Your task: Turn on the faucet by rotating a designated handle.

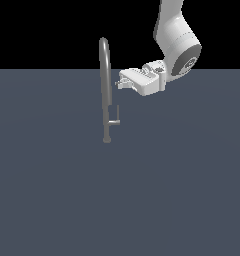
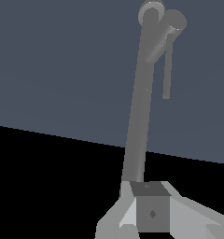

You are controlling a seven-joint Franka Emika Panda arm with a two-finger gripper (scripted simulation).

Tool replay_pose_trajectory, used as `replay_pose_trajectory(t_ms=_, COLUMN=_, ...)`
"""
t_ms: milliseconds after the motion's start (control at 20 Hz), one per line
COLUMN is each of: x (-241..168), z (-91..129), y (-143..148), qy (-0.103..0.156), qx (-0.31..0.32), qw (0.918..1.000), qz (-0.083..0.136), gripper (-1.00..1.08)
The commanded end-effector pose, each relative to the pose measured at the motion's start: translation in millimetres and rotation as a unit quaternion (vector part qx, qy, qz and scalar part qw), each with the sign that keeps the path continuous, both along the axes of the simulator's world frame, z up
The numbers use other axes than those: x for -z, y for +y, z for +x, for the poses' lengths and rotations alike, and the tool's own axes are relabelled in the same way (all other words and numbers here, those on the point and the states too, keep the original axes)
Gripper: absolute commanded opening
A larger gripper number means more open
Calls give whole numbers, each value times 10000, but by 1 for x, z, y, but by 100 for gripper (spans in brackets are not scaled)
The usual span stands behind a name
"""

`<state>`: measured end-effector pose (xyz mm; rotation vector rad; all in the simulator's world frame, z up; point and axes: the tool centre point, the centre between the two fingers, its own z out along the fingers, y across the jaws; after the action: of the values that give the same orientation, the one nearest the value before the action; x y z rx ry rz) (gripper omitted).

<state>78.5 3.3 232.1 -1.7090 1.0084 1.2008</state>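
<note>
The faucet [image 1: 106,90] is a tall, slim grey tube with an arched top, standing on a small round foot on the dark grey floor. Its handle [image 1: 116,119] is a short stub off the lower stem that ends in a thin upright bar. My gripper [image 1: 120,83] hangs just to the exterior view's right of the upper tube, well above the handle, touching nothing. Its fingers look pressed together and hold nothing. In the wrist view the faucet tube [image 2: 141,107] runs away from the gripper [image 2: 149,207], with the handle's bar [image 2: 167,70] beside its far end.
The flat dark grey floor [image 1: 182,190] spreads all around the faucet. The white arm [image 1: 177,45] comes down from the upper part of the exterior view's right side.
</note>
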Motion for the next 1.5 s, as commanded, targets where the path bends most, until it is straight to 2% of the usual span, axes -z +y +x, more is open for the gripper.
replay_pose_trajectory(t_ms=0, x=18, z=7, y=1, qy=251, qx=215, qw=9992, qz=213, gripper=-100)
replay_pose_trajectory(t_ms=300, x=55, z=18, y=5, qy=736, qx=633, qw=9934, qz=610, gripper=-100)
replay_pose_trajectory(t_ms=600, x=79, z=23, y=9, qy=1033, qx=891, qw=9870, qz=851, gripper=-100)
replay_pose_trajectory(t_ms=1050, x=85, z=24, y=11, qy=1102, qx=950, qw=9852, qz=907, gripper=-100)
replay_pose_trajectory(t_ms=1450, x=80, z=10, y=9, qy=1102, qx=950, qw=9852, qz=907, gripper=-100)
